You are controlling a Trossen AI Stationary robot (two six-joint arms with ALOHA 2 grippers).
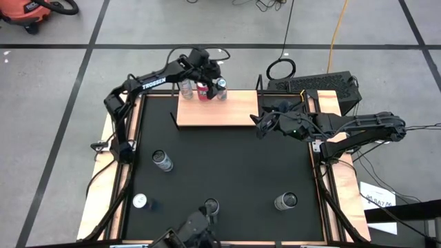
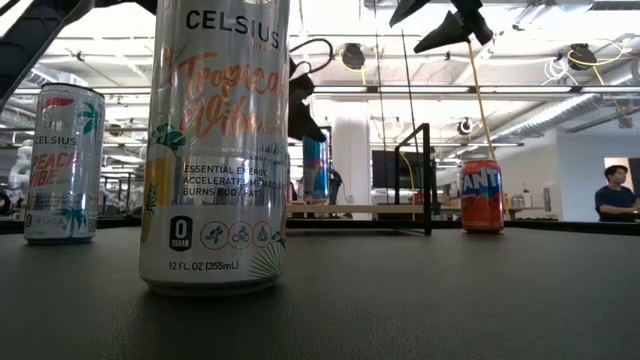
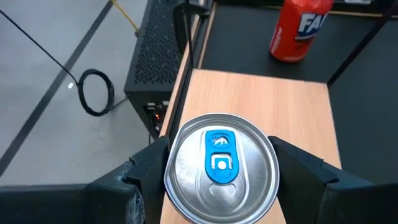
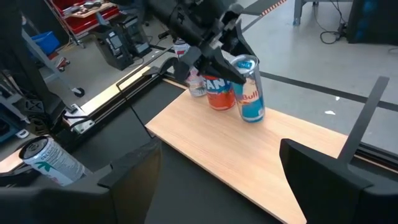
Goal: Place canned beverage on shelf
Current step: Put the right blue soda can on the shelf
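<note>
Red Bull can (image 4: pixel 250 90) stands upright on the shelf (image 4: pixel 261 155), directly between the left gripper's (image 3: pixel 221 171) two fingers; seen from the left wrist, its lid with the blue tab fills the gap. Whether the fingers (image 3: pixel 146 171) press the can wall or stand just off it I cannot tell — no clear daylight on either side, so grip versus release stays undecided. Long axis of the can runs vertical, in line with the gripper's downward reach.

Shelf contents: this can, an orange Fanta can (image 4: pixel 219 93) touching or just beside it on the far side from the board's open stretch, and a pale can (image 4: pixel 198 86) beyond that. All three cluster at the gripper's end; the rest of the board is bare wood.

Right gripper (image 1: pixel 265 124) waits with jaws spread, holding nothing, off the shelf's other end, well apart from the cans.

Judgement: placement looks nearly done; what remains turns on a straight upward retreat, since the neighbouring Fanta sits close enough for a finger to clip it.
</note>
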